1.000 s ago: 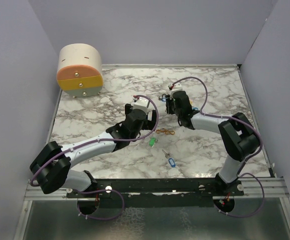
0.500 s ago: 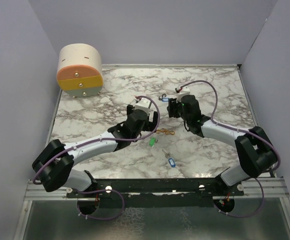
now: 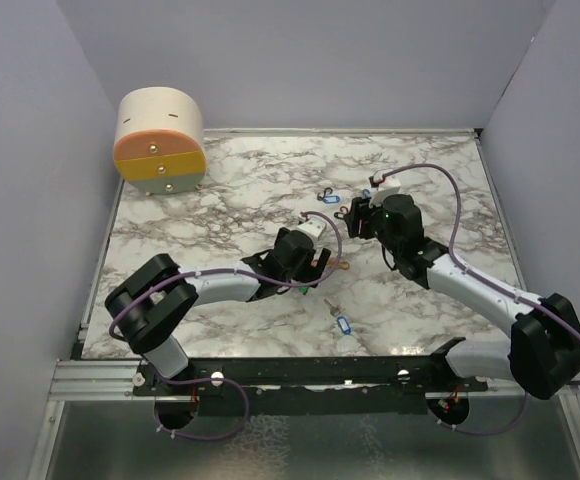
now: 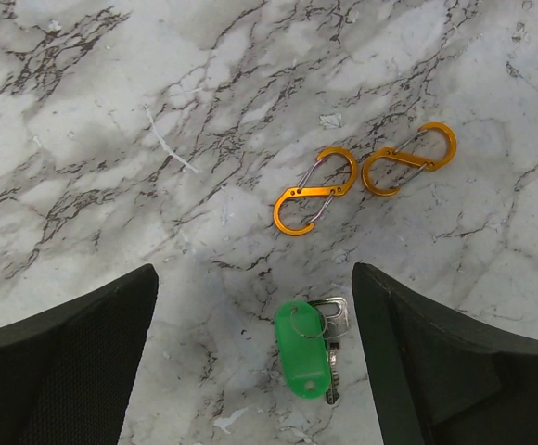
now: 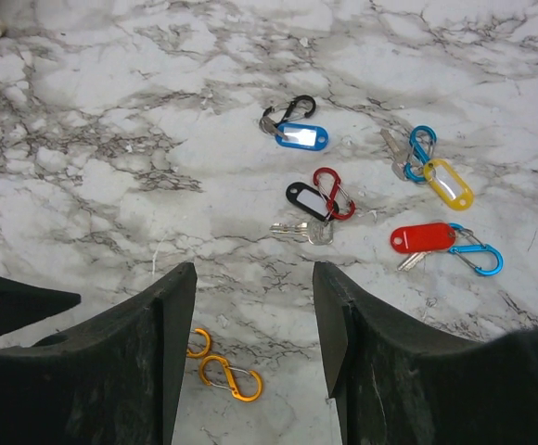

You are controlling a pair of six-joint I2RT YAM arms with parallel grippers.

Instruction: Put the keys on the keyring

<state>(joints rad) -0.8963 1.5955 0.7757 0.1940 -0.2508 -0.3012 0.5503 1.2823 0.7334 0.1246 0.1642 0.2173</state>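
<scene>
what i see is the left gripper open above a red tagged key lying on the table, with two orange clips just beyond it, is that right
Not quite. The key between the open fingers of the left gripper has a green tag, not a red one, as the left wrist view shows. The rest stands: it lies on the table, and the two orange clips lie just beyond it.

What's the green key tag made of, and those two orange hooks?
The green key tag looks like smooth plastic: one solid colour with a soft shine. The orange hooks look like coloured metal: thin, with bright glints and silvery wire gates.
</scene>
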